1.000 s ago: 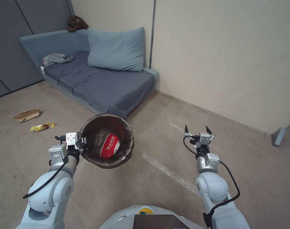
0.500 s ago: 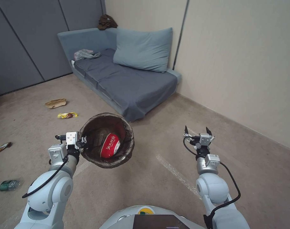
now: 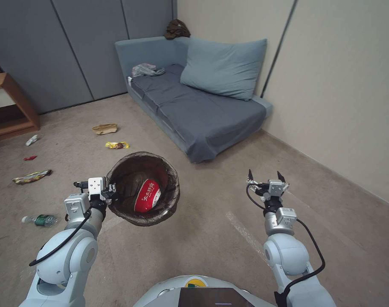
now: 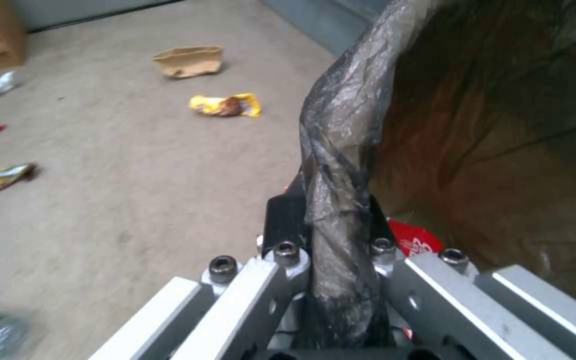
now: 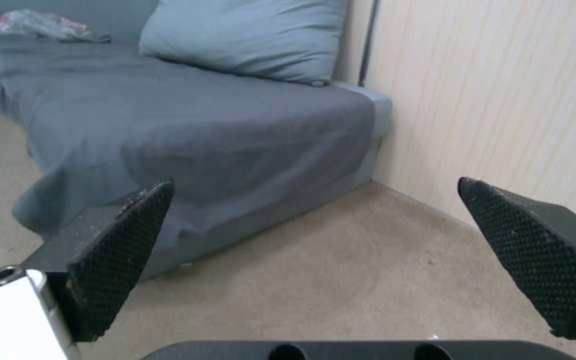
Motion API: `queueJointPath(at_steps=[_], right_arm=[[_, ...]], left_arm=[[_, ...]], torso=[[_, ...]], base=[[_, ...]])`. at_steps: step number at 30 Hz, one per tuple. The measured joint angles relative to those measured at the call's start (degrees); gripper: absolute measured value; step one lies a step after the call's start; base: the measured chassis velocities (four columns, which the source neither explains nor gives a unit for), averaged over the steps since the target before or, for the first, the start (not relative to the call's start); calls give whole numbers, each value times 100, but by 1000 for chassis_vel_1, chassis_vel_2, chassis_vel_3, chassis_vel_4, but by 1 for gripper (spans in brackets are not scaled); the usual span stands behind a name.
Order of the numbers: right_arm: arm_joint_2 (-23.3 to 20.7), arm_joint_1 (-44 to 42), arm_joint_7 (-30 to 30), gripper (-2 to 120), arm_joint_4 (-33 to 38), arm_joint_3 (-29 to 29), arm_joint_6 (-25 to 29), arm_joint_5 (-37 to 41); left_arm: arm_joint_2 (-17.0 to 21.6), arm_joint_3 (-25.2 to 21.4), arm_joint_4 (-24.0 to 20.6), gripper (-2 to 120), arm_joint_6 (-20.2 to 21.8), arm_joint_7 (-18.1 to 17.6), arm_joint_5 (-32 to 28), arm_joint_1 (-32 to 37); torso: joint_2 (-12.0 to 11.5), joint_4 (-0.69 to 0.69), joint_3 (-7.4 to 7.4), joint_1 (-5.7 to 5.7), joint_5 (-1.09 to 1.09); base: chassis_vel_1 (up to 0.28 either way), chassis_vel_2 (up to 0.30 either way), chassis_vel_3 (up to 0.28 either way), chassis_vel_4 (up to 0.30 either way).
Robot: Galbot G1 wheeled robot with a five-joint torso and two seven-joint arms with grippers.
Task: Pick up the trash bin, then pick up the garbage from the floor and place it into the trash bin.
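The trash bin (image 3: 174, 177), lined with a dark bag, hangs in the air in front of me, with my left gripper (image 3: 110, 190) shut on its near-left rim. A crushed red-and-white cup (image 3: 146, 196) lies inside it. The left wrist view shows the fingers (image 4: 285, 215) clamped on the bag-covered rim (image 4: 341, 150). Garbage lies on the floor to the left: a tan paper bag (image 3: 104, 128), a yellow wrapper (image 3: 117, 145), a flat wrapper (image 3: 31, 176), a plastic bottle (image 3: 43, 220) and small scraps (image 3: 30, 158). My right gripper (image 3: 265, 175) is held up at the right, open and holding nothing (image 5: 313, 186).
A grey-blue sofa (image 3: 198, 106) with a large pillow (image 3: 224, 68) stands against the beige wall ahead. A wooden shelf (image 3: 11, 106) sits at the far left before grey wall panels. Open carpet lies between me and the litter.
The whole view has swung to the left: the sofa now sits further right in the picture and more litter and the shelf have come into view. Both arms keep their pose.
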Motion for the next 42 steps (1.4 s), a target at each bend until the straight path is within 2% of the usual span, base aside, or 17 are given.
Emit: queueJointPath(at_steps=[7,11,42], right_arm=[[-96,-108,119,100,588,201,-478,210],[-102,-128,112,100,694,221,-535,258],[4,-114,-7,100,544,127,-423,180]], left_arm=[[-58,-10,-12,0,-1,26,50,-4],[-81,-10,-20,0,-2,31,53,-15],[-104,-61,-29,0,-2,65,40,-23]], torso=[[0,0,0,0,0],[0,0,0,0,0],[-1,0,0,0,0]], base=[[88,93,89,83],[68,76,90,81],[83,73,80,79]])
